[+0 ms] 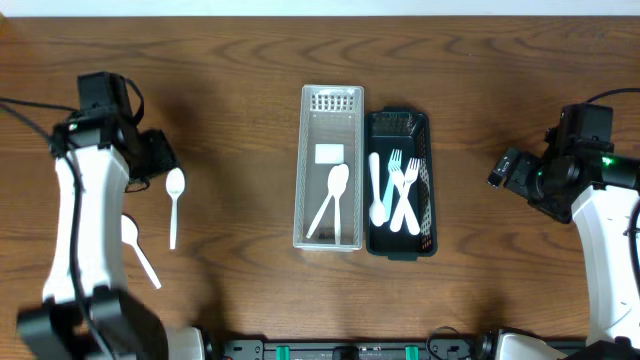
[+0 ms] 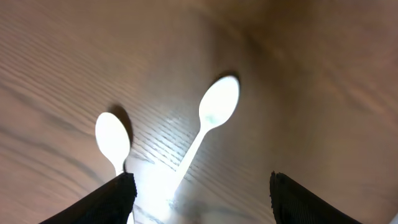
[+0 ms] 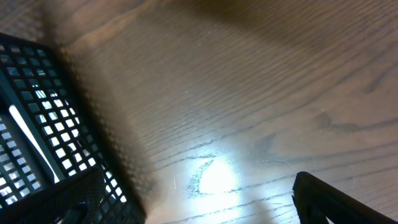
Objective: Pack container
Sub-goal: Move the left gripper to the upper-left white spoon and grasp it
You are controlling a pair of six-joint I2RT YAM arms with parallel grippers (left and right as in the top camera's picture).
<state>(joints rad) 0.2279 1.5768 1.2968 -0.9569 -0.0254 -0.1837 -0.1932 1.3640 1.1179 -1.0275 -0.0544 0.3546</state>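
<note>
The left gripper (image 2: pixel 200 190), jaws spread wide, hung over a white plastic spoon (image 2: pixel 202 140) lying on the worktop (image 1: pixel 240 120) well left of the white basket (image 1: pixel 303 170), and it would do best to drop straight down, centre on the thin handle and close crosswise before lifting.

The brown wooden desk (image 1: pixel 230 90) is filling the whole overhead view, its grain running from side to side. A pale strip (image 1: pixel 320 6) is showing just beyond the far edge. At the middle of the near edge, a dark rail (image 1: pixel 330 352) with green fittings is peeking in. Light is bouncing off the wood, throwing a bright glare patch (image 3: pixel 211 177) in the right wrist view and a second glare patch (image 2: pixel 152 182) in the left wrist view.
</note>
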